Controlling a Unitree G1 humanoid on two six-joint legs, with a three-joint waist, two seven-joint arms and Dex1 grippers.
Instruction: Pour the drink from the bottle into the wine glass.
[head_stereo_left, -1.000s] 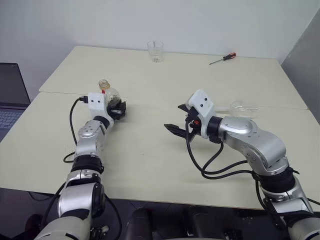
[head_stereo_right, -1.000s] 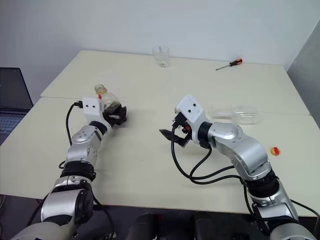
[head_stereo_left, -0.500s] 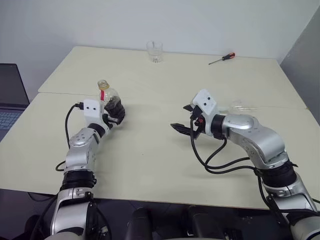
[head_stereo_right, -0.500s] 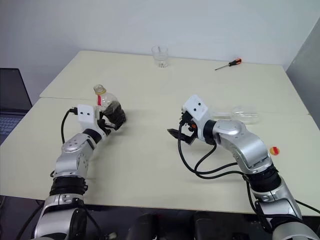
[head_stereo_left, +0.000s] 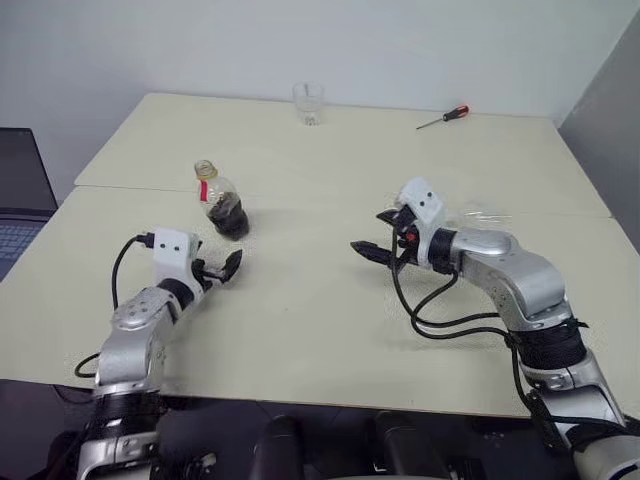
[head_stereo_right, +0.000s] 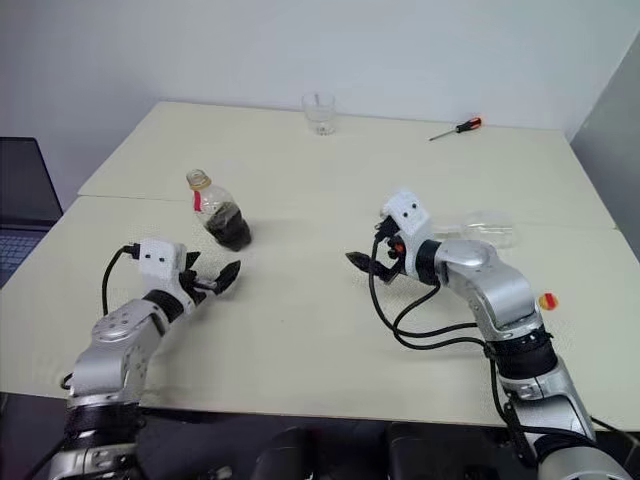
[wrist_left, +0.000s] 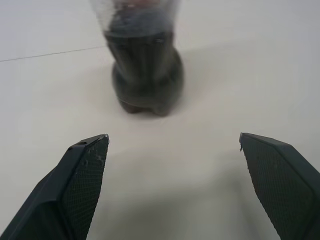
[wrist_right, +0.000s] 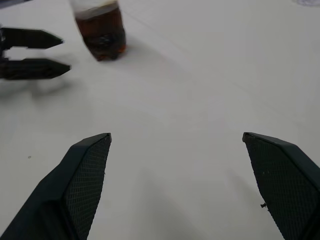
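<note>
Standing upright on the table, left of centre: bottle, cap off, lower part dark with drink. Likely light, thin-walled, squashing easily; best gripping the rounded lower body. Left gripper jaws gaping just nearer; right gripper jaws gaping too, holding nothing

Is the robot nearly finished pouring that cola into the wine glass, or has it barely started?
Barely started. Done: the cap seems to be off, lying by the right arm. In hand: nothing; the left gripper and right gripper are open and empty, the left one short of the upright bottle. Left: the drink sits in the bottle, and the wine glass looks empty, apparently on its side.
</note>
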